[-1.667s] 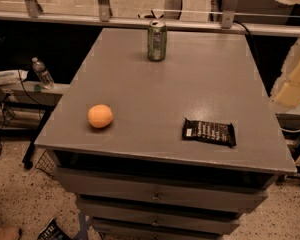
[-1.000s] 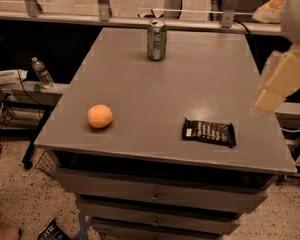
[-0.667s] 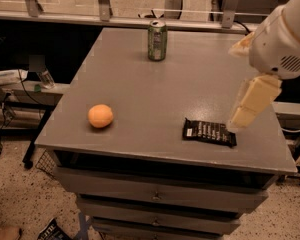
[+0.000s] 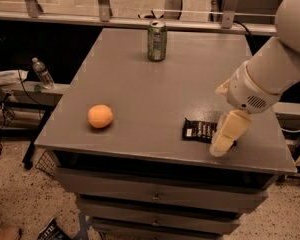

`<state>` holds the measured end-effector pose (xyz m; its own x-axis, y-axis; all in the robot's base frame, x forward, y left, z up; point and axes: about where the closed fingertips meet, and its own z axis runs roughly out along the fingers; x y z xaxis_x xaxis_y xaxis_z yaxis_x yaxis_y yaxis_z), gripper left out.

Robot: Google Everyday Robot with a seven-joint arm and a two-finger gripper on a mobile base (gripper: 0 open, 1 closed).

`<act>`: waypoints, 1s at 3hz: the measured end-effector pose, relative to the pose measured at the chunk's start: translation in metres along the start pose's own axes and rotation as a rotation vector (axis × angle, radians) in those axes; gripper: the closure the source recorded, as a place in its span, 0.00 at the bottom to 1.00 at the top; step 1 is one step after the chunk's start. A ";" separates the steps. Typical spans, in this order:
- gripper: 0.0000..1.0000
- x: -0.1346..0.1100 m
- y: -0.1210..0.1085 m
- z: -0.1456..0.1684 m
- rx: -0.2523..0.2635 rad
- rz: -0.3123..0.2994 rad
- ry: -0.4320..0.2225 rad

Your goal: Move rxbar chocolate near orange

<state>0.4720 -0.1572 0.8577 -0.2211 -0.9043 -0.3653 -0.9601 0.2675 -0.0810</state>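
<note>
Reaching step: the tool [image 4: 224,139] hangs over the right end of the bar [image 4: 199,130], near the front edge of the tabletop [image 4: 140,84]; it is open. The orange [image 4: 100,116] sits toward the front-left corner. Next, probably: grip the bar and carry it left.

warm, brownish cast everywhere, and dim overall. the table [image 4: 140,84] top is lit softly from above, palest right of centre, just behind the rxbar chocolate. the orange [image 4: 100,116], at 9 o'clock, throws only a faint, short shadow. the pincer [image 4: 221,145], at 4 o'clock over the 3 o'clock end of the rxbar chocolate [image 4: 198,130], glows pale cream (a small dark shadow sits under its tip). under the table's front edge lies deep shade; the gap at 10 o'clock is nearly black.
</note>
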 end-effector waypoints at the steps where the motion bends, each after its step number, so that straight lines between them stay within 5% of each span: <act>1: 0.00 0.005 0.000 0.025 -0.019 0.016 0.007; 3: 0.49 0.004 -0.001 0.044 -0.033 0.029 0.001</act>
<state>0.4796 -0.1466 0.8152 -0.2493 -0.8966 -0.3659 -0.9584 0.2828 -0.0398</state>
